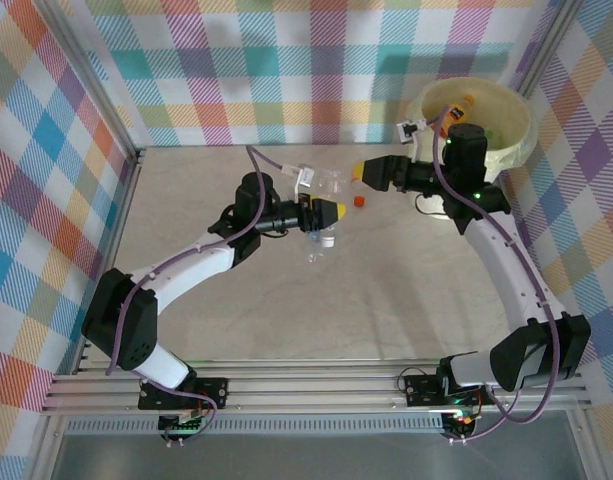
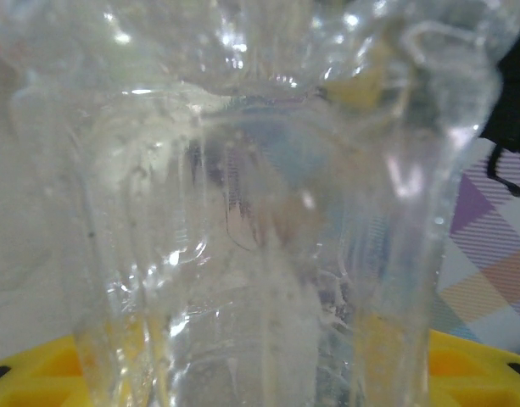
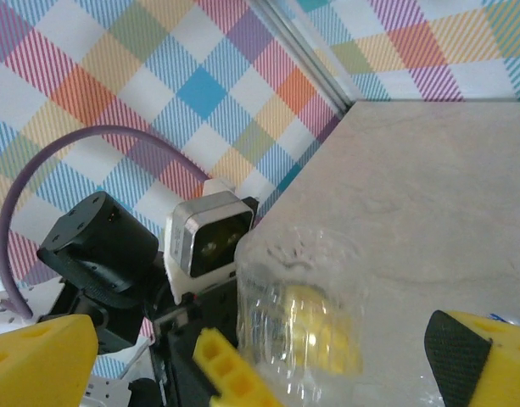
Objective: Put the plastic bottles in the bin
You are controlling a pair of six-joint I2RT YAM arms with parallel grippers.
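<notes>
The left gripper (image 1: 333, 210) is seen near the middle of the table (image 1: 386, 300), closed around a crushed clear plastic bottle (image 1: 326, 183), which is held up off the surface. In the left wrist view this bottle (image 2: 260, 212) is pressed close to the lens, and the yellow fingers (image 2: 39, 369) are seen at its foot on either side. The right gripper (image 1: 361, 173) is brought in from the opposite side, just beside the same bottle. In the right wrist view its yellow fingers (image 3: 39, 356) are spread wide, and the clear bottle (image 3: 302, 297) is seen between them. Whether either finger touches the plastic cannot be told. The left arm's wrist camera (image 3: 210, 237) is seen just behind the bottle. No label can be made out on the held bottle, and nothing is seen inside it. A second small clear bottle (image 1: 319, 243) is lying on the table just in front of the left gripper, and a small orange cap (image 1: 360, 201) is lying apart from it, near the right gripper. The cream-white bin (image 1: 516, 105) is placed in the far right corner, partly covered by the right arm. An orange-capped bottle (image 1: 458, 105) is seen inside it, against the far wall. Beside that, a small green object (image 1: 491, 133) is seen, too small to be named.
</notes>
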